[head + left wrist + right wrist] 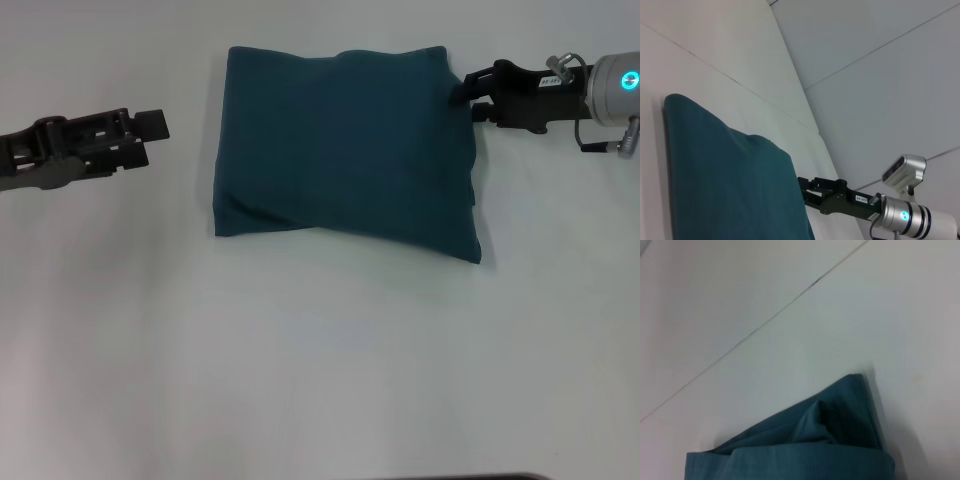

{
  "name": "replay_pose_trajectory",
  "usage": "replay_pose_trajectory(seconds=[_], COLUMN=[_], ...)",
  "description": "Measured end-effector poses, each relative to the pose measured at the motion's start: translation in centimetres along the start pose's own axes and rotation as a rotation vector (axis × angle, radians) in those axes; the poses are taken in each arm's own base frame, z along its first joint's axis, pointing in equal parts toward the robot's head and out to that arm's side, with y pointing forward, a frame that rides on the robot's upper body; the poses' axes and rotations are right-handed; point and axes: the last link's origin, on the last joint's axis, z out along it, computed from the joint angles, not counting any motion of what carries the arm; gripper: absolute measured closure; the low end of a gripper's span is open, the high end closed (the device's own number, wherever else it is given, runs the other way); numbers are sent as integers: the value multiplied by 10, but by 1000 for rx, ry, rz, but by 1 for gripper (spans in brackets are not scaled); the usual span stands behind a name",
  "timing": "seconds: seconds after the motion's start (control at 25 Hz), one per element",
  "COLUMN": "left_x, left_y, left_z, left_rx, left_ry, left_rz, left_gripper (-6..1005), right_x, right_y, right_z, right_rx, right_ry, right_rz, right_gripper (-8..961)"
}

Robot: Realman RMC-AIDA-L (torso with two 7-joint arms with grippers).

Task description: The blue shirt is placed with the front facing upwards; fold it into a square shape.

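The blue shirt lies folded into a rough square on the white table, plain teal side up, with no lettering showing. Its near edge runs slanted, and a fold crease sits at the near left corner. My right gripper is at the shirt's far right corner, open, with its tips against the cloth edge; the left wrist view shows it beside the shirt. The right wrist view shows only a layered corner of the shirt. My left gripper hovers left of the shirt, apart from it.
Bare white tabletop surrounds the shirt on every side, widest toward the near edge. A thin seam line crosses the table surface. A dark strip shows at the table's near edge.
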Motion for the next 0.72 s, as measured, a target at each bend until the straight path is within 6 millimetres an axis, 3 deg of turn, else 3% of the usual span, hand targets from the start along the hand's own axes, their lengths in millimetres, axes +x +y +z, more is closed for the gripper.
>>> replay_pose_trajectory(seconds=[0.24,0.36,0.56,0.72], left_x=[0,0,0,0], left_y=[-1,-1,0,0], left_z=[2,2,2,2], left_rx=[-1,-1,-3,-5], left_ry=[0,2,0,-2], left_rz=[-3,-3,-3,-4], left_gripper=[62,62,62,63], right_x=[-1,-1,-1,-3], right_y=[-1,-2,-1,1], right_z=[0,0,0,-2], right_rx=[5,7,3,-8], right_ry=[-7,-8,-10,-14], right_rz=[4,5,7,1], right_gripper=[526,768,897,896])
